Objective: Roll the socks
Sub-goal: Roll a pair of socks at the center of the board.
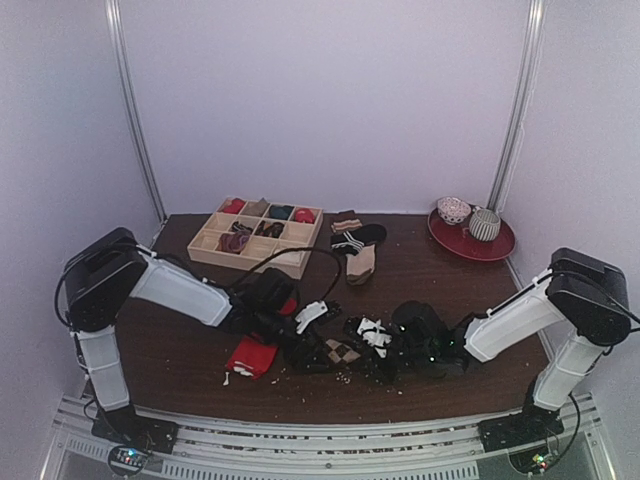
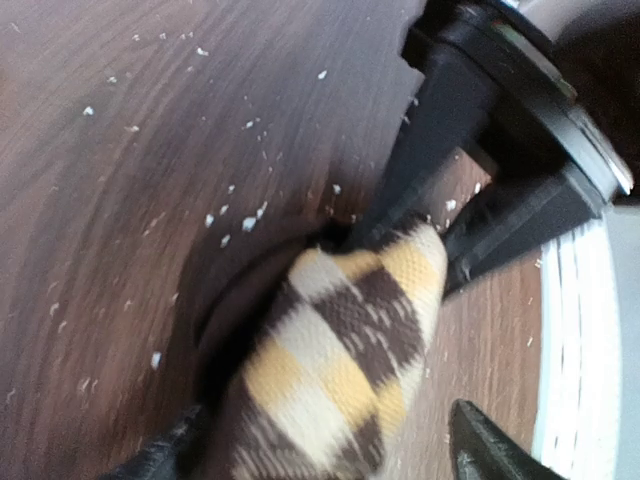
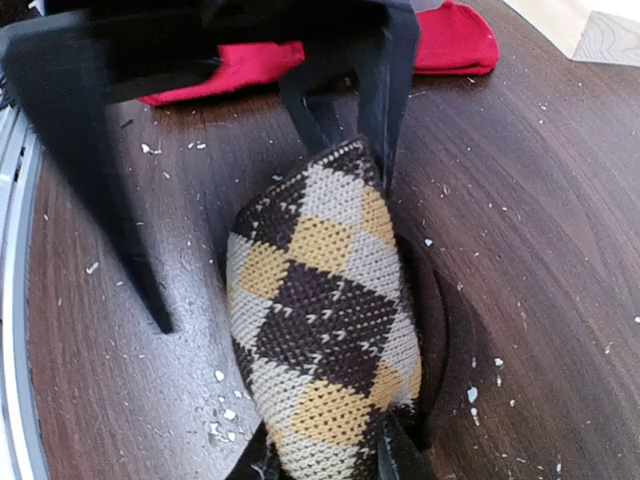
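Observation:
The brown argyle sock point(image 3: 320, 330) lies bunched into a short roll on the dark wooden table point(image 1: 180, 330), between both grippers. My right gripper point(image 3: 330, 462) is shut on its near end, one finger pressed to each side. My left gripper point(image 2: 325, 455) straddles the other end with its jaws open; its right fingertip point(image 2: 485, 450) stands apart from the fabric. From above, the argyle sock point(image 1: 342, 352) shows between the left gripper point(image 1: 322, 356) and the right gripper point(image 1: 364, 358). The red sock point(image 1: 252, 355) lies flat to the left, untouched, and the red sock point(image 3: 300, 55) also shows behind the left fingers.
A wooden compartment box point(image 1: 205, 243) holding rolled socks stands at the back left. A black striped sock point(image 1: 357, 240) and a tan sock point(image 1: 361, 264) lie at the back centre. A red plate point(image 1: 500, 248) with two bowls sits at the back right. White crumbs dot the table.

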Robot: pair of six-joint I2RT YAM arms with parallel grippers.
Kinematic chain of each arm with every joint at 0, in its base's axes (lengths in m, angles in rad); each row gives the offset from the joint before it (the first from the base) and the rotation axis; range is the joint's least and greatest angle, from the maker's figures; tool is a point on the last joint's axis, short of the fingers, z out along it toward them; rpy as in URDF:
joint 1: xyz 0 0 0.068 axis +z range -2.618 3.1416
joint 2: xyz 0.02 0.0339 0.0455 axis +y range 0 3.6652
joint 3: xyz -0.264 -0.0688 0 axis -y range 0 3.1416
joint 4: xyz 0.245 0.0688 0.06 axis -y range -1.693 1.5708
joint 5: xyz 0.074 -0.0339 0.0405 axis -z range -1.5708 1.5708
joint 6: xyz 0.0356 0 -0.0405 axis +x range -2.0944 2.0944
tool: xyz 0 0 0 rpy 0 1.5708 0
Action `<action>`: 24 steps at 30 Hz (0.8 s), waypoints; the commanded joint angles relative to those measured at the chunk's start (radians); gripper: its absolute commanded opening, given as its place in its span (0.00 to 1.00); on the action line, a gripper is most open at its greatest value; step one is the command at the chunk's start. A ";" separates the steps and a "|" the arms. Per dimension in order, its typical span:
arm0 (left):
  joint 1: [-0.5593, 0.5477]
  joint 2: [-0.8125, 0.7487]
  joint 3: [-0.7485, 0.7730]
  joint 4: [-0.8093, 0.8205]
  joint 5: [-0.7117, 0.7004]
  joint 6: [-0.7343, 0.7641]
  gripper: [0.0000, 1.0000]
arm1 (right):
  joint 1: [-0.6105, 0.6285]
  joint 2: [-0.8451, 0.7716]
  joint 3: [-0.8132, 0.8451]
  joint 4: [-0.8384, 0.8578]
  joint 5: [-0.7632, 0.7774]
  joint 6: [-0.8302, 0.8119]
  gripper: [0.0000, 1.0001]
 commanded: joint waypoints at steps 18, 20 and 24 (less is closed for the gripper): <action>-0.026 -0.097 -0.154 0.305 -0.045 0.214 0.70 | -0.016 0.105 0.020 -0.283 -0.096 0.153 0.17; -0.030 -0.090 -0.161 0.307 -0.033 0.203 0.66 | -0.017 0.109 0.022 -0.287 -0.096 0.159 0.17; -0.035 -0.071 -0.170 0.286 -0.023 0.186 0.54 | -0.022 0.115 0.030 -0.297 -0.094 0.166 0.17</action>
